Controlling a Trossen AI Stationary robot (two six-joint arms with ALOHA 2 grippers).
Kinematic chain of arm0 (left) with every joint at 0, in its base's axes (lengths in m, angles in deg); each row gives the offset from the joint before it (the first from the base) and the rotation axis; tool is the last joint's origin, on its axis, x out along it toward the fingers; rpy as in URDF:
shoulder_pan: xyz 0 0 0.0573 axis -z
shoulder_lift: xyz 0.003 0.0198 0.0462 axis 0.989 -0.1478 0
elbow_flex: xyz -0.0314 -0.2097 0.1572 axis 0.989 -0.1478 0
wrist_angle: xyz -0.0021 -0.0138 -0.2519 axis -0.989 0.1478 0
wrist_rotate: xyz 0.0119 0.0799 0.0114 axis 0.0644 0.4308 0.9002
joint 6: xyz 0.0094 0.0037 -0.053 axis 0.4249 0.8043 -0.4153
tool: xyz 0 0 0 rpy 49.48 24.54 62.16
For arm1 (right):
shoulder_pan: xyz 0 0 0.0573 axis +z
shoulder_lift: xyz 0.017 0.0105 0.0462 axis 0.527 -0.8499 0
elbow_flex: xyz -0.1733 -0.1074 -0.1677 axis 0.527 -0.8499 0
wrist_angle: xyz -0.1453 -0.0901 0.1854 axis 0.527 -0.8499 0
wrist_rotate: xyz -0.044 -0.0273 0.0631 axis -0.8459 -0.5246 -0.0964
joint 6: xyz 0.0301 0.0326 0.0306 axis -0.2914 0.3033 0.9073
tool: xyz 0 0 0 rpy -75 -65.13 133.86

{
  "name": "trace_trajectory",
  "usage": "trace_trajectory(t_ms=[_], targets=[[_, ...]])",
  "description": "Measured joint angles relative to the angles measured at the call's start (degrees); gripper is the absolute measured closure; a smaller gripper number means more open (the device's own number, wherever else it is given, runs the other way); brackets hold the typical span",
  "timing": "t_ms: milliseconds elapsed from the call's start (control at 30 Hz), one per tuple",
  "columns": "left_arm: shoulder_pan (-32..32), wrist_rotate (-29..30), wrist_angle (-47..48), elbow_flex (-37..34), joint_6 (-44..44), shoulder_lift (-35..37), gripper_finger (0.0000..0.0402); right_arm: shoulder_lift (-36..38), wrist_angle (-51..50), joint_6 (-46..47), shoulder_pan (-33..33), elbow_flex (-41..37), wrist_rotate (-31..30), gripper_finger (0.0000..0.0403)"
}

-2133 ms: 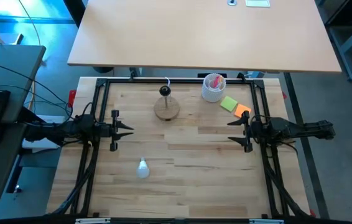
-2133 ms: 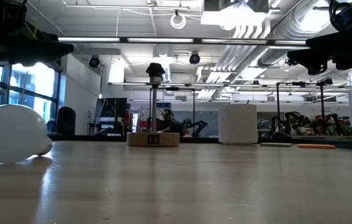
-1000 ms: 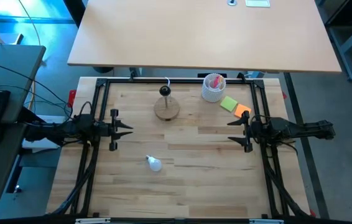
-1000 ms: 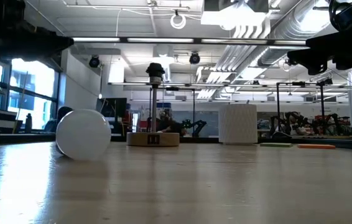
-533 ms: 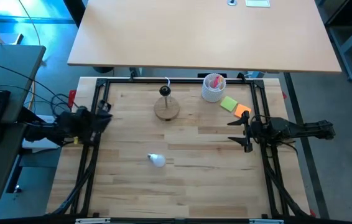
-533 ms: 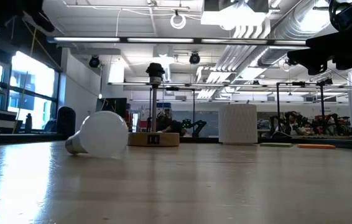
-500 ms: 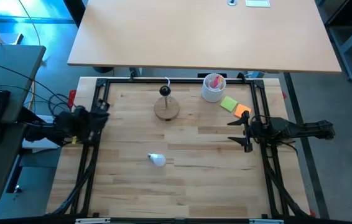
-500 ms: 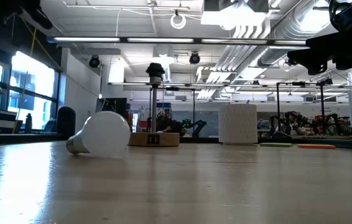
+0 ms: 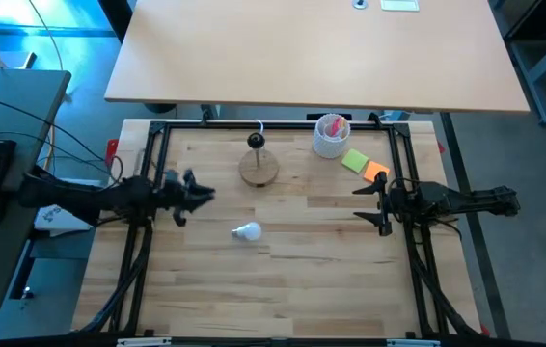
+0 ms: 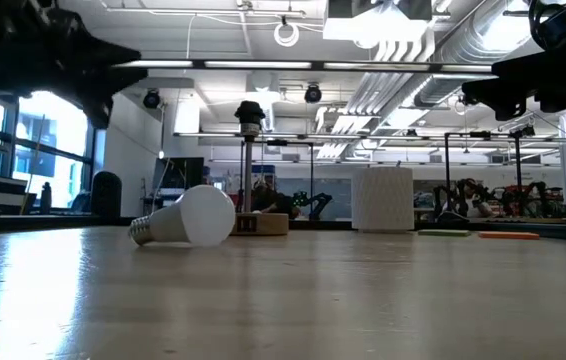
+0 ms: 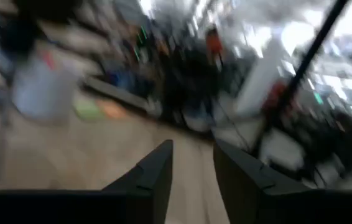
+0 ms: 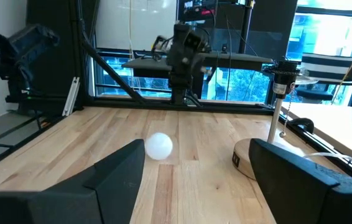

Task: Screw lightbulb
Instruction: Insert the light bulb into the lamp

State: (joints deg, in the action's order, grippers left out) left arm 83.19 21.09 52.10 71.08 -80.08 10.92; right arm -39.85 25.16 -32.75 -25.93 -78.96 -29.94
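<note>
Counter (image 9: 292,280): pale wood planks, glossy, framed by dark rails.
Lightbulb (image 9: 246,231): smooth white rounded globe with a ribbed silvery screw base, lying on its side on the counter, between both arms, touching neither.
Wooden stand (image 9: 259,169): round flat disc with a dark upright socket post.
Cup (image 9: 331,136): white ribbed cylinder holding pink contents.
Left gripper (image 9: 203,194): near the lightbulb, fingers slightly parted, empty.
Right gripper (image 9: 361,203): at the counter's right side, fingers spread, empty.
</note>
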Motion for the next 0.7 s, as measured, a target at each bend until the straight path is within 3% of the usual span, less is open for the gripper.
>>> trace_trajectory(t_ms=[133, 300, 567, 700], targets=[[2.55, -4.79, 3.42, 0.00, -2.77, -7.27, 0.0248, 0.00, 0.00, -0.01, 0.02, 0.00, 0.00, 0.0117], [8.55, -3.63, 9.10, 0.00, -4.09, -14.59, 0.0219, 0.00, 0.00, -0.02, 0.00, 0.02, 0.00, 0.0117], [19.52, 11.01, 16.80, 0.02, -15.78, -23.69, 0.0216, 0.00, 0.01, -0.02, 0.02, 0.01, 0.00, 0.0117], [23.71, 21.18, 14.14, 0.02, -17.55, -28.31, 0.0216, 0.00, 0.02, -0.02, 0.02, 0.02, 0.00, 0.0117]])
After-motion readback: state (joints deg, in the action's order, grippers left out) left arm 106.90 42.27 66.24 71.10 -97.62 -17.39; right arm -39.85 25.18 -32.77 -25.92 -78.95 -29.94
